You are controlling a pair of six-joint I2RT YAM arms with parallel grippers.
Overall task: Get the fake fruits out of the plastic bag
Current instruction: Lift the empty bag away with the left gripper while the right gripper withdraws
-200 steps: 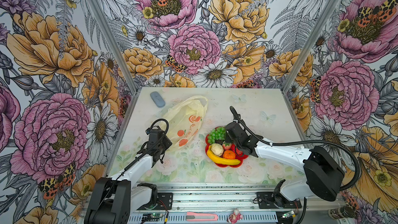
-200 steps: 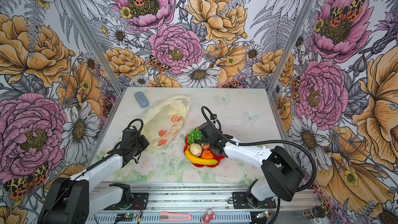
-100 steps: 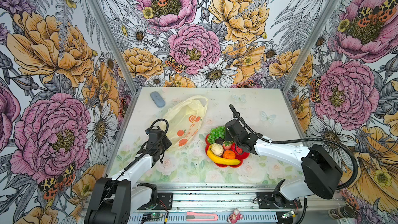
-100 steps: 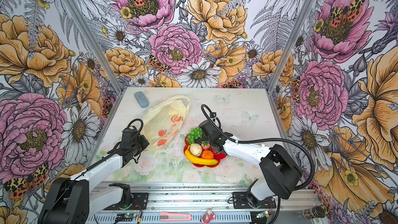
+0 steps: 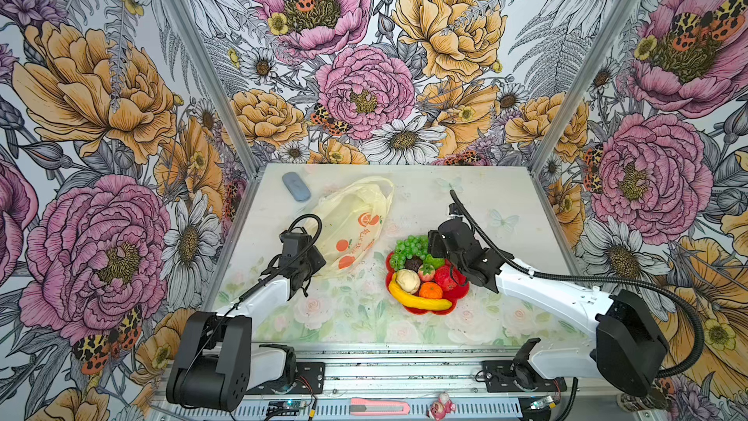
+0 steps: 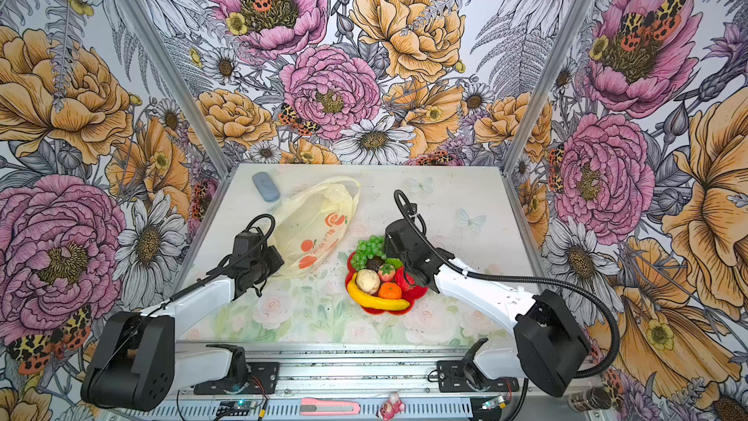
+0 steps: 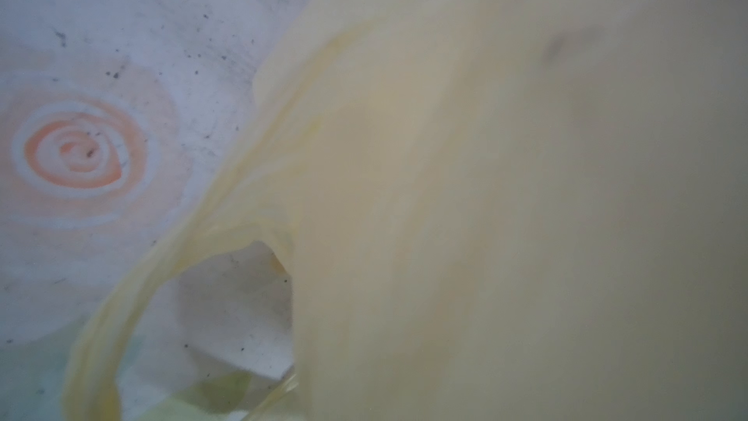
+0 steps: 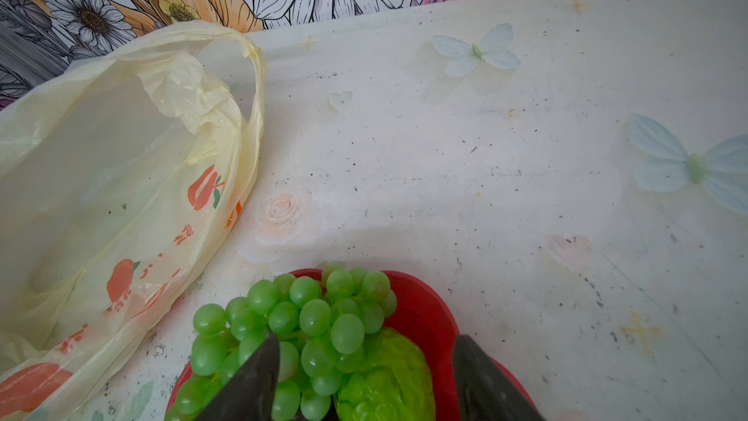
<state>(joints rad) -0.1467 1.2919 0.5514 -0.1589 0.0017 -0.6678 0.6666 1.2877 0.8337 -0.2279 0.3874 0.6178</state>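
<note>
- My right gripper hangs over the far edge of the red plate, jaws apart and holding nothing. Its dark fingers straddle the grape bunch and the bumpy green piece, which lie on the plate.
- All the fake fruits I can see sit on that plate, around the middle of the bench, with the banana along its near rim.
- The plastic bag lies flat left of the plate and apart from it. Its long axis slants from near left toward the far edge, a handle at each end and the mouth between them. From my right wrist its inside looks empty, so I judge nothing is left to fetch.
- My left gripper is closed at the bag's near end. Its fingertips are hidden, so I cannot tell whether it pinches the film.
- The mouth lies far-left of my right gripper, which has the open line into it. My left arm is nearer, at the near handle end.
</note>
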